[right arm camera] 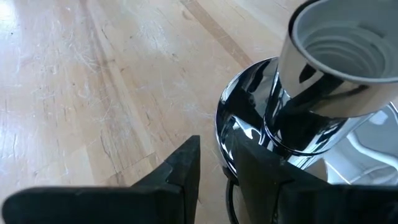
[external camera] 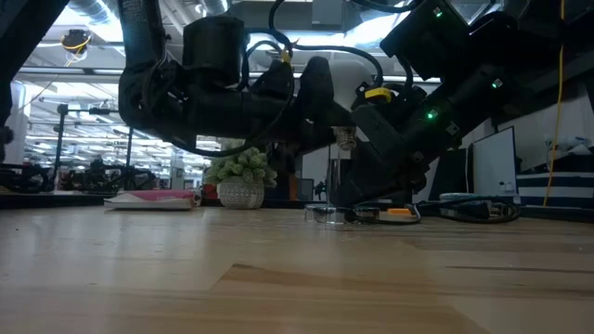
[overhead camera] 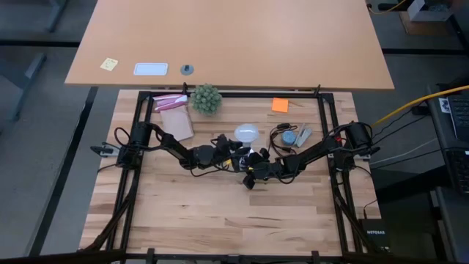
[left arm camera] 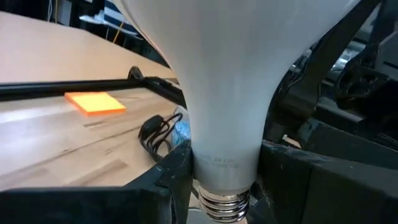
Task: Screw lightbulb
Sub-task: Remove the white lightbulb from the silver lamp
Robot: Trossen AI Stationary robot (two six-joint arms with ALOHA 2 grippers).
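The lightbulb (left arm camera: 224, 74), frosted white with a silvery screw end (left arm camera: 225, 204), sits in my left gripper (left arm camera: 224, 177), which is shut on it near the table's middle (overhead camera: 234, 149). In the low view the screw end (external camera: 345, 137) points down, just above the chrome socket (right arm camera: 336, 56). The socket stands by its round mirror base (right arm camera: 249, 124) on the wood. My right gripper (right arm camera: 214, 168) comes from the right (overhead camera: 253, 170) and is shut on that base. My left gripper pinches the bulb's narrow white neck (left arm camera: 224, 163), just above the screw thread, between its two fingers (left arm camera: 171, 174). The fingers come in level from the table's left. The bulb is lifted clear, globe up and screw end down. My right gripper pinches the rim of the socket's base (right arm camera: 222, 152) between its two fingers (right arm camera: 183, 165), one outside the rim and one over the base. It slants down from the table's right. The base rests on the table and the socket cup stands upright.
A spiky green plant (overhead camera: 206, 98), a pink packet (overhead camera: 170, 103) and an orange note (overhead camera: 280, 105) lie along the far side. A small bluish part with a black cord (overhead camera: 289, 136) lies right of the bulb. Black frame rails (overhead camera: 330, 125) border the bench; bare wood (overhead camera: 220, 213) spreads nearer.
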